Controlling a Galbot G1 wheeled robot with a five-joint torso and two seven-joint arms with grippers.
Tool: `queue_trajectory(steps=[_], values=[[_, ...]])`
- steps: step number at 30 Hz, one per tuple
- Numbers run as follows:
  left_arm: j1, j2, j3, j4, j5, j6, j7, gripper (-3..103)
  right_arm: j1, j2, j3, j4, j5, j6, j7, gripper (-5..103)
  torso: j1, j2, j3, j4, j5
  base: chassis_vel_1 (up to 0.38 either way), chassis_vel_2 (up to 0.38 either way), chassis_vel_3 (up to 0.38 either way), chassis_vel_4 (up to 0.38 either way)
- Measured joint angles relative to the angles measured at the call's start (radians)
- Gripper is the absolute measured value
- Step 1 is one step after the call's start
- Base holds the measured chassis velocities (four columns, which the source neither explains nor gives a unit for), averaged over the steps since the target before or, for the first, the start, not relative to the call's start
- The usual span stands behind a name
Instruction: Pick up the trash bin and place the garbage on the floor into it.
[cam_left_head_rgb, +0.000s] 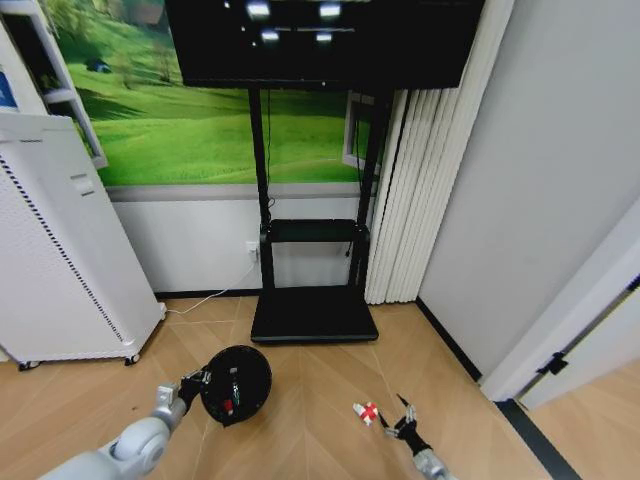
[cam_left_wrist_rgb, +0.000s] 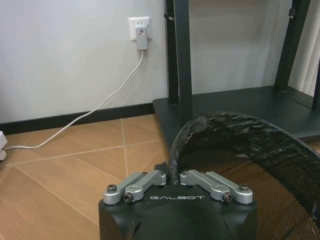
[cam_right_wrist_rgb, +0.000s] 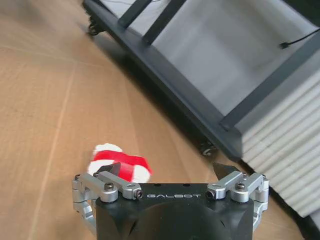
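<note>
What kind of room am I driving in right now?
Probably an office or meeting room: a big dark screen on a black wheeled stand, a white air purifier by a meadow mural, vertical blinds and wood-look flooring.

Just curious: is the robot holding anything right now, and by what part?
Yes. The left tool pinches the trash bin by its rim; the right tool, open, holds nothing.

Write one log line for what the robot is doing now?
left gripper: shut on bin rim | right gripper: open, beside red-white wrapper on floor | wrapper not yet binned
</note>
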Motion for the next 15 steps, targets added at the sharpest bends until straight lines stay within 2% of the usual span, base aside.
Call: queue_trajectory(steps=[4, 15], values=[[0.000, -0.005, -0.001, 0.004, -0.002, 0.000, 0.002, 6, 0.013, 0.007, -0.029, -0.017, -0.002, -0.015, 0.003, 100, 0.000, 0.000, 0.000, -0.0002, 0.0000, 0.000, 0.000, 0.000, 0.000], [0.011, -0.034, -0.015, 0.012, 0.004, -0.007, 0.010, 6, 0.017, -0.032, -0.045, -0.063, -0.046, -0.017, 0.003, 100, 0.000, 0.000, 0.000, -0.0004, -0.0003, 0.000, 0.000, 0.000, 0.000]])
